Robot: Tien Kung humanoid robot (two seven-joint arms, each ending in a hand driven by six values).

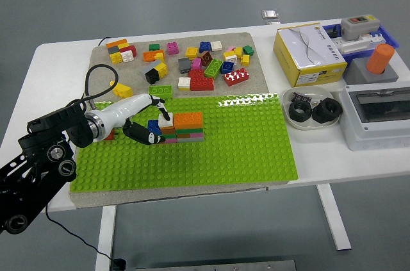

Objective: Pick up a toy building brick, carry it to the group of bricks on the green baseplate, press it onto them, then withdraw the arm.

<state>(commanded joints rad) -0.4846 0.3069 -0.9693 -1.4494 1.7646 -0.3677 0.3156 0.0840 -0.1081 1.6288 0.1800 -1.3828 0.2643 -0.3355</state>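
A stack of bricks point(182, 127), orange, green, brown and pink with a blue one at its left, stands on the green baseplate point(230, 149). A white brick point(166, 118) sits on the stack's left top. My left hand point(154, 125) reaches in from the left with fingers spread and holding nothing. One black fingertip point(164, 111) rests on the white brick, and the thumb point(148, 136) lies low beside the blue brick. A red brick point(109, 135) on the baseplate is mostly hidden under my wrist. The right arm is out of sight.
Several loose bricks point(205, 66) lie on the beige mat behind the baseplate, with a green one point(160, 90) and a yellow one point(122, 90) nearest my hand. At the right are a yellow box point(307, 53), a bowl of black nuts point(311, 111) and a grey switch box point(375, 114).
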